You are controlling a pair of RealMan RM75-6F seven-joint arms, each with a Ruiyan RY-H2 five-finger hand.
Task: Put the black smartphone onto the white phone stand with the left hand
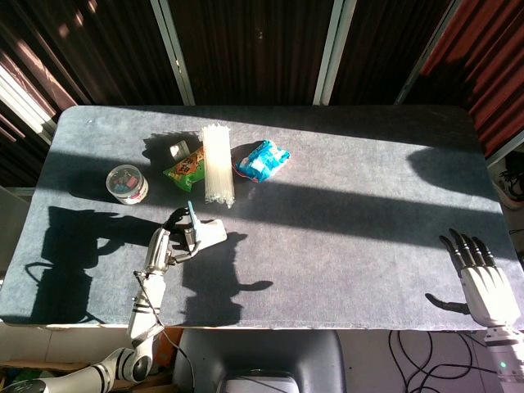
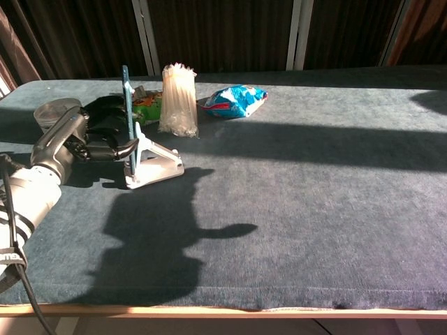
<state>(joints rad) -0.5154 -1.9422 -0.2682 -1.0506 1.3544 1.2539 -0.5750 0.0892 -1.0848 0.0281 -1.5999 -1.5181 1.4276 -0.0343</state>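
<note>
Left hand (image 2: 98,137), fingers clamped on the blue smartphone (image 2: 128,117), holding it upright against the front of the white phone stand (image 2: 155,162) toward the counter's (image 2: 314,209) left side. Right hand (image 1: 483,274) resting at the counter's near right corner, fingers apart, holding nothing.

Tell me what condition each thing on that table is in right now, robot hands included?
Blue smartphone: upright on edge, held at the stand's front.
White phone stand: standing on the table, phone at it.
Left robot hand: gripping the phone.
Right robot hand: holding nothing, fingers apart, at the table's near edge.
Bundle of clear sticks: standing upright.
Blue snack bag: lying flat, looks sealed.
Green snack bag: lying flat.
Small round tub: upright.
</note>
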